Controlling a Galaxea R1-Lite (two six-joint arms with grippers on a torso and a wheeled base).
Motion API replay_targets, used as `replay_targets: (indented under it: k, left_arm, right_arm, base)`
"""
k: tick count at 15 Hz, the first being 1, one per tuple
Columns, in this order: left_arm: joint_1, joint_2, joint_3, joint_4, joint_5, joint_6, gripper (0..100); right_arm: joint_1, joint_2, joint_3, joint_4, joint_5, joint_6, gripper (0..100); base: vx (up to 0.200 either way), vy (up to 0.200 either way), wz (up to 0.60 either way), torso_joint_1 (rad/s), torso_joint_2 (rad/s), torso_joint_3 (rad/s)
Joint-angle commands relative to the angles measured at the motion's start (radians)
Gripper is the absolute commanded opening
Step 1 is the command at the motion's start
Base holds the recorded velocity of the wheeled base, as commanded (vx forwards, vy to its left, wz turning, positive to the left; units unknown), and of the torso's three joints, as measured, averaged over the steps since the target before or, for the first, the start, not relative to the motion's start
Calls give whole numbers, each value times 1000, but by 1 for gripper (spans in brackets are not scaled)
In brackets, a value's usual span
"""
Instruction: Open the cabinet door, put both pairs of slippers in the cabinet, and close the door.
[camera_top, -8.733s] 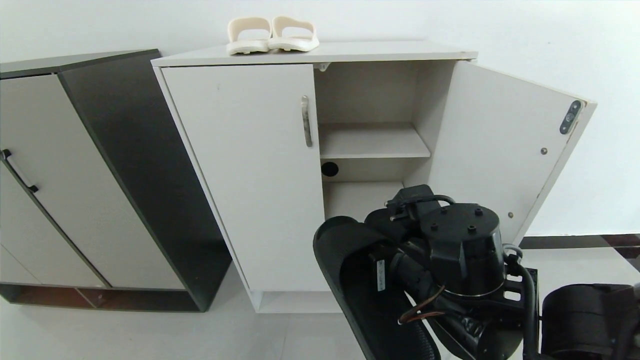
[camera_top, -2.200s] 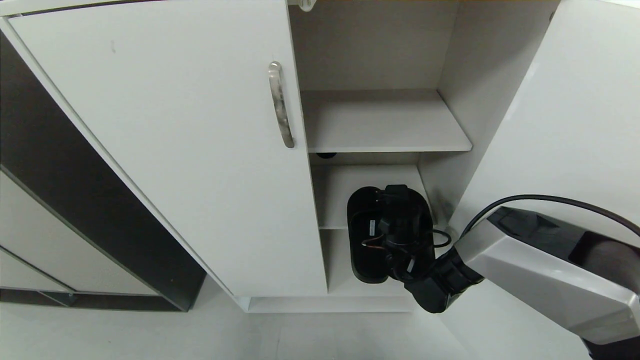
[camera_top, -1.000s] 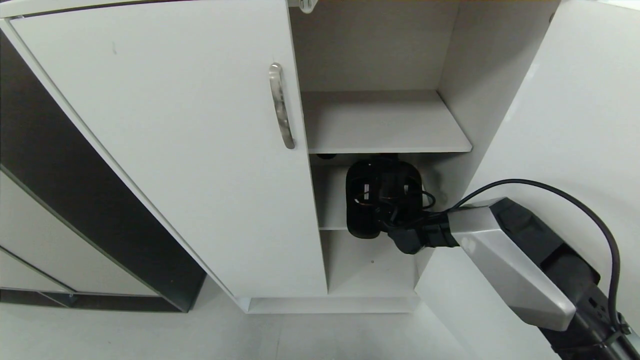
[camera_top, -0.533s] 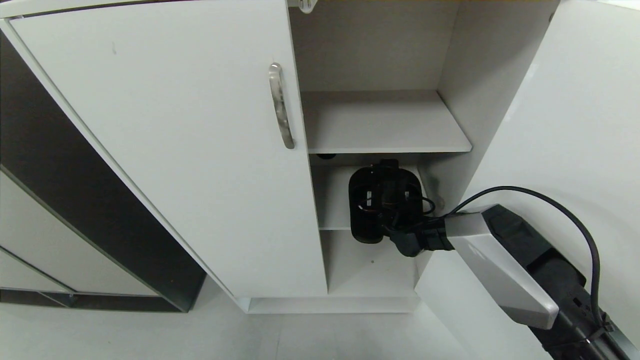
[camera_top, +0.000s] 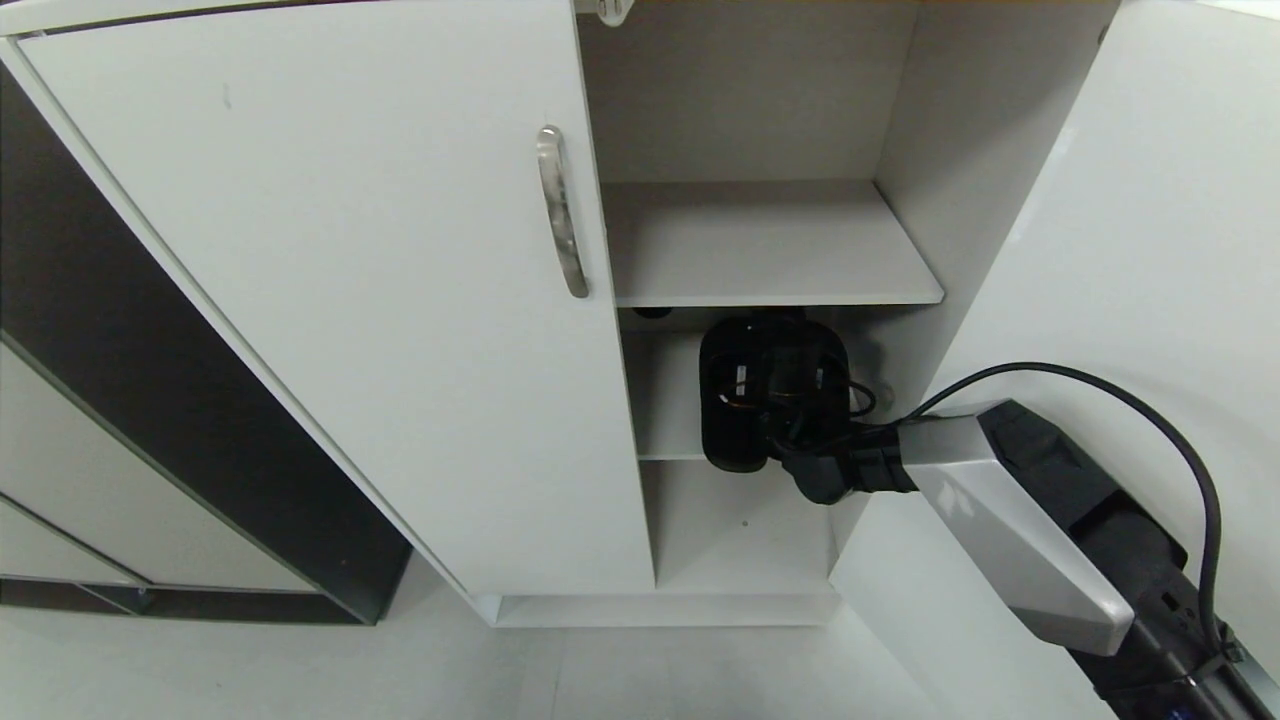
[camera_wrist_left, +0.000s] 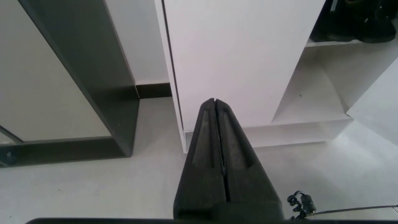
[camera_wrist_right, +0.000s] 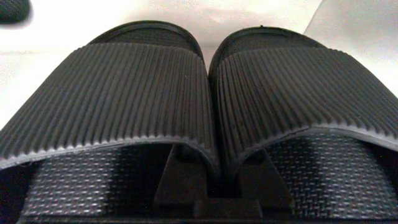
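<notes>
The white cabinet (camera_top: 350, 300) faces the right claw (camera_wrist_right: 211, 180), with its right door (camera_top: 1150, 250) standing open beside that arm. The pair of black slippers (camera_top: 735, 400) is grasped in this claw by the inner edges, over the middle shelf (camera_top: 662, 400). The left claw (camera_wrist_left: 214, 143) is clenched on nothing, with the closed left door ahead of it.

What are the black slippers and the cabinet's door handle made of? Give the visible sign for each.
Black ribbed slippers: likely soft rubber or foam with a matte finish, going by the moulded ridges across the straps and the pebbled footbeds. Curved silver bar handle: probably brushed metal, given its satin sheen and bright highlight; metallic-coated plastic cannot be ruled out.
</notes>
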Motion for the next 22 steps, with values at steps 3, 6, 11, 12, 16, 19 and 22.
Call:
replay_targets:
  k: [3,6,11,12,16,19,22]
  left_arm:
    - [0,1,0,0,0,0,0]
    - [0,1,0,0,0,0,0]
    - [0,1,0,0,0,-1,0]
    - [0,1,0,0,0,-1,0]
    - [0,1,0,0,0,-4,0]
    - [0,1,0,0,0,-4,0]
    - [0,1,0,0,0,-6,0]
  right_arm:
    - [10,-20,0,0,-1,-3,0]
    - [10,-18,0,0,-1,-3,0]
    - [22,-8,0,-2,-4,-3,0]
    - [22,-6,0,-2,-4,-3,0]
    - [21,5,0,-2,-4,-3,0]
    - [21,5,0,0,-4,-3,0]
    - [21,20,0,0,-4,-5,0]
  base:
    - [0,0,0,0,0,0]
    - [133,0,0,-2,0,3]
    - [0,0,0,0,0,0]
    - [0,0,0,0,0,0]
    - [0,0,0,0,0,0]
    - [0,0,0,0,0,0]
    - [0,0,0,0,0,0]
